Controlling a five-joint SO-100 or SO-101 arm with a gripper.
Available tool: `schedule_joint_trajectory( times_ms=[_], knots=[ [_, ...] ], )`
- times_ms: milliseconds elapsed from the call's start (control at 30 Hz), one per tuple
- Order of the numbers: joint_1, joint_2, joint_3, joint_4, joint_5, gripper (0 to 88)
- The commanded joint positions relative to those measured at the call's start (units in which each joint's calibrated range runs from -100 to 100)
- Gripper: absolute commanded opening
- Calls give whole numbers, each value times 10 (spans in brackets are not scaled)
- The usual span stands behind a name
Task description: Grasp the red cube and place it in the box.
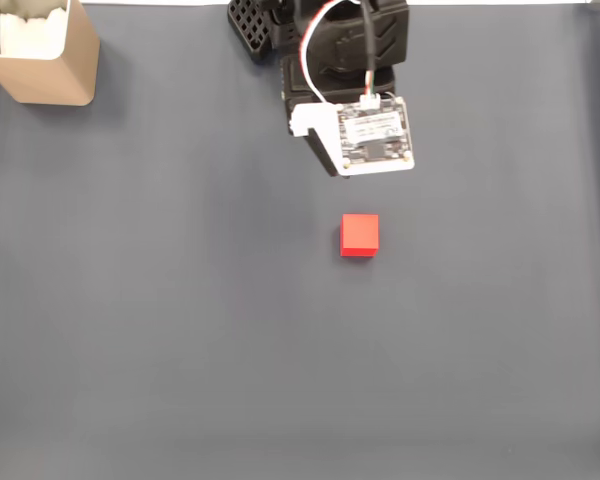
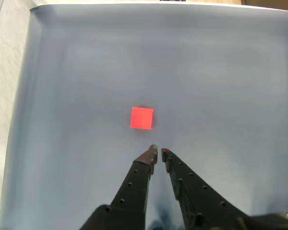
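The red cube (image 1: pixel 359 235) lies on the dark grey mat, just below the arm in the fixed view. In the wrist view the red cube (image 2: pixel 141 118) sits a short way beyond the fingertips, free and untouched. My gripper (image 2: pixel 159 151) is shut, its two black fingers nearly meeting at the tips with nothing between them. In the fixed view the arm's wrist and camera board cover the gripper. The tan box (image 1: pixel 42 50) with a white inside stands at the top left corner of the mat, far from the cube.
The arm's black base (image 1: pixel 320 40) stands at the top middle of the fixed view. The grey mat (image 1: pixel 180 330) stretches wide around the cube. Its far edge and left edge show in the wrist view.
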Motion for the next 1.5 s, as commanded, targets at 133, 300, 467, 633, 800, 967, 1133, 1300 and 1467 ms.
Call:
schedule_joint_trajectory(
  times_ms=[133, 300, 467, 633, 800, 967, 1133, 1300, 1467],
  knots=[
    [-29, 38, -56, 0, -14, 11],
    [-37, 57, -58, -11, -17, 36],
    [-35, 72, -61, -17, -23, 81],
    [-31, 79, -55, -37, -25, 144],
    [-25, 77, -32, -68, -25, 189],
    [-13, 73, -9, -93, -22, 246],
    [0, 72, 2, -123, -18, 281],
    [16, 67, 23, -145, -8, 298],
    [28, 61, 49, -160, -3, 308]
  ],
)
